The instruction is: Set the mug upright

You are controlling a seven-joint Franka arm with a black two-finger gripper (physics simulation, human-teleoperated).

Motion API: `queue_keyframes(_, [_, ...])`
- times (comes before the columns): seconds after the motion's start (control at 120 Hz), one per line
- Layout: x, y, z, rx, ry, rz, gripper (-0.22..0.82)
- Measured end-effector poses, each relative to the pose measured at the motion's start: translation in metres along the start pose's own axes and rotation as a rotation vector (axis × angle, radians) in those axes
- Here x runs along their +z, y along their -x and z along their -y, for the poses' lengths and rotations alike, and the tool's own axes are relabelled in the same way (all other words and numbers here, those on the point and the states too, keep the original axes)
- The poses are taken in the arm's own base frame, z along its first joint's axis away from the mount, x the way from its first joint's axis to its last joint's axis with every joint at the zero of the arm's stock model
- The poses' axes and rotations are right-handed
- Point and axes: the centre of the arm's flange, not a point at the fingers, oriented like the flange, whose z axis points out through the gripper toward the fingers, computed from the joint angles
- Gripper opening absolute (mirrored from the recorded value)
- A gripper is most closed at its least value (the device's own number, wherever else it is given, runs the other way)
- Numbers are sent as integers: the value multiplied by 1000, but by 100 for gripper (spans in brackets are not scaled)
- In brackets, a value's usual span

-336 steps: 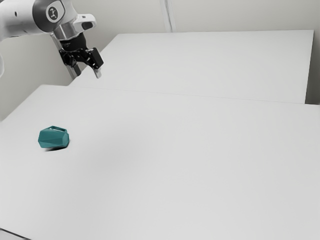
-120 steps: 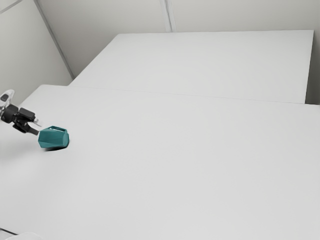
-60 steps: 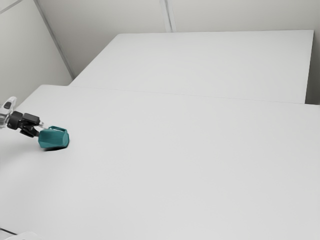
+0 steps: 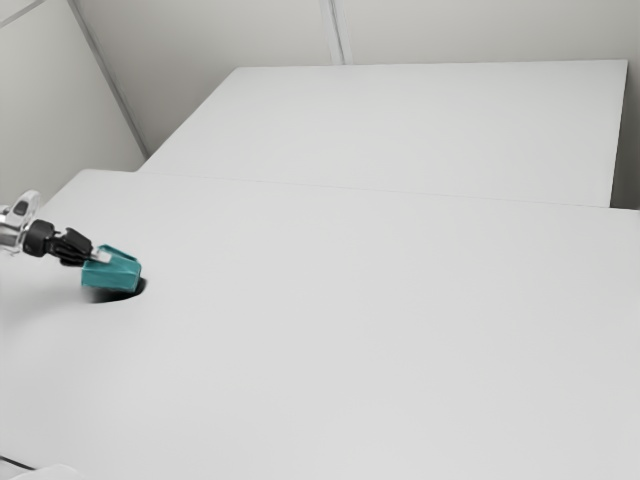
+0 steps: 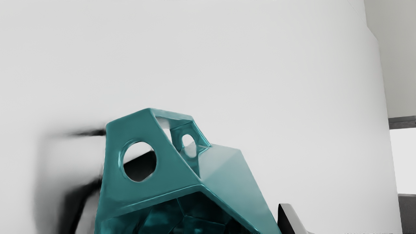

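Color spec, ext. view, clock-face refs. Mug, approx. 9 o'clock: solid teal, med. tone. Shadow at mug's 6 o'clock: blk. core, soft gray edge. Gripper, mug's 10 o'clock: blk. body, lt. gray fingertip. Arm, approx. 9 o'clock: silver-gray w/ white. Table: plain off-white. Rear surface, approx. 1 o'clock: same plain off-white. Wall, approx. 12 o'clock: lt. warm gray. Wrist view: mug int. dk. teal to near-blk.; one ext. facet pale gray-teal; finger gray w/ blk. face.
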Motion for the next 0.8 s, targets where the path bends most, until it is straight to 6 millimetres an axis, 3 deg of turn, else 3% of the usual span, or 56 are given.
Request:
queue_keyframes(0.175, [7, -13, -41, 52, 12, 32, -15])
queue_keyframes(0.35, [17, -26, -117, 109, -49, 111, -17])
queue_keyframes(0.458, [37, -42, -170, 157, -152, 215, -18])
queue_keyframes(0.533, [58, -47, -195, 174, -223, 278, -18])
queue_keyframes(0.608, [83, -52, -214, 197, -300, 333, -18])
queue_keyframes(0.8, [129, -40, -249, 242, -508, 399, -18])
